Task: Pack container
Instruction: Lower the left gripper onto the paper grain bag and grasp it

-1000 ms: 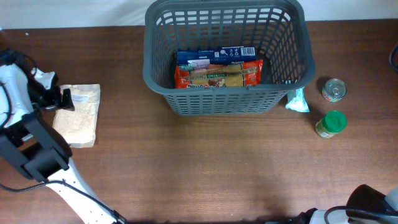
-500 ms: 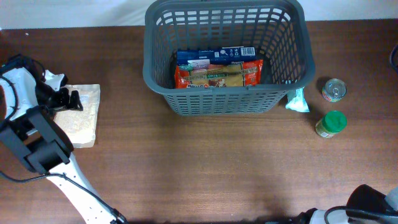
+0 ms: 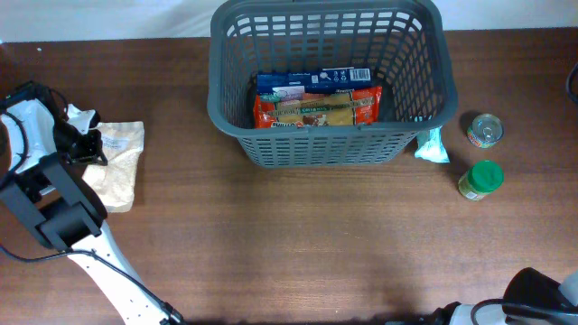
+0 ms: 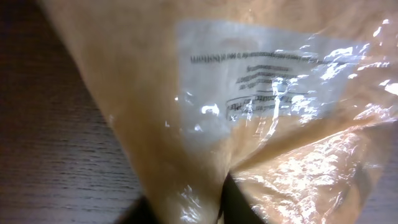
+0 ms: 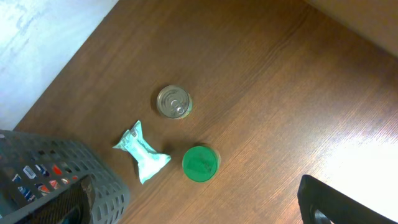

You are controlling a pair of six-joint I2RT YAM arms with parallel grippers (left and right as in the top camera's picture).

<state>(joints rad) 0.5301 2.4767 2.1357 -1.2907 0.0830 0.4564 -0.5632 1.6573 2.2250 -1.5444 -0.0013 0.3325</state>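
Far left of table (image 3: 271,235), overhead view. My left gripper (image 3: 88,144) sits at the near-left edge of the clear bag of pale meal (image 3: 119,167). The wrist camera shows film puckered down between my dark fingers (image 4: 239,202), so the jaws are closed on a fold of bag. How much of the bag is off the wood, I cannot tell.

Container (image 3: 325,149) stands well apart to my right and a little farther back, centre of table. Its long axis runs side to side. Already inside are a blue box (image 3: 312,79) and a red packet (image 3: 316,110), lying flat along that axis toward the near wall.

The bag's long side runs near-to-far, crosswise to the basket. I judge the carry goes rightward, up over the rim, probably with a quarter turn to lay the bag flat.

Right gripper (image 5: 196,202) is spread wide and empty. It is closer to the tin can (image 3: 485,130), green-lidded jar (image 3: 480,179) and small pale-green packet (image 3: 432,146), which lies just clear of the basket's right corner.
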